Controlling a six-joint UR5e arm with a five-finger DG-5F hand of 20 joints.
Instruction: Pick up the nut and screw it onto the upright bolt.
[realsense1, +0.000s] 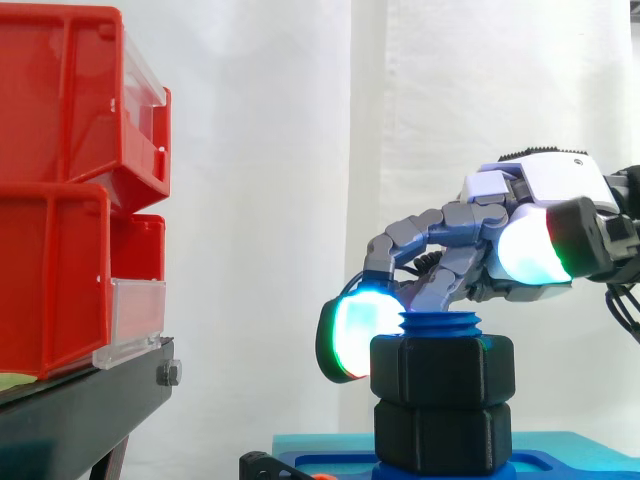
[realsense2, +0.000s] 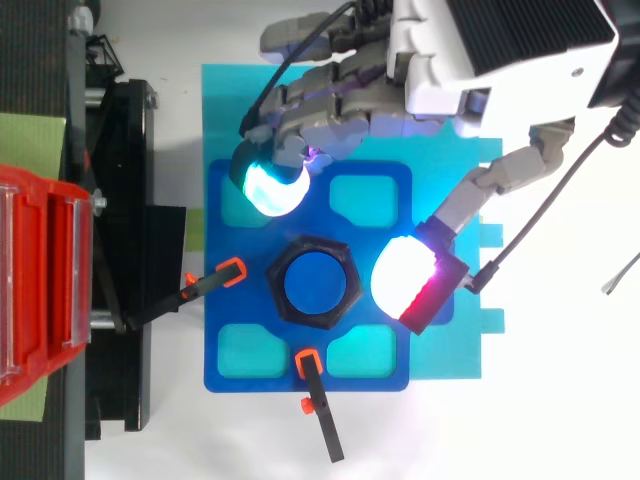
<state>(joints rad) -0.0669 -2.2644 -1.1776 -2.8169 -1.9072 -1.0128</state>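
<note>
Atop the blue fixture plate (realsense2: 312, 215): nut on bolt, hand empty.
Side view: black nut (realsense1: 443, 370) sits on the upright bolt (realsense1: 440, 325), with a few blue threads showing above it. The hand (realsense1: 555, 185) hovers over it, fingers loosely spread, holding nothing. Top view: nut rings the bolt, glowing pads (realsense2: 268, 187) beside it, not clasping. Judged: threading largely done, perhaps final tightening left.

Reaches in from the right with hand (realsense1: 555, 185) palm-down; holds fingers (realsense2: 266, 187) loosely bent, wide apart from thumb (realsense2: 404, 277), grasping nothing; glows cyan and white at the pads.
</note>
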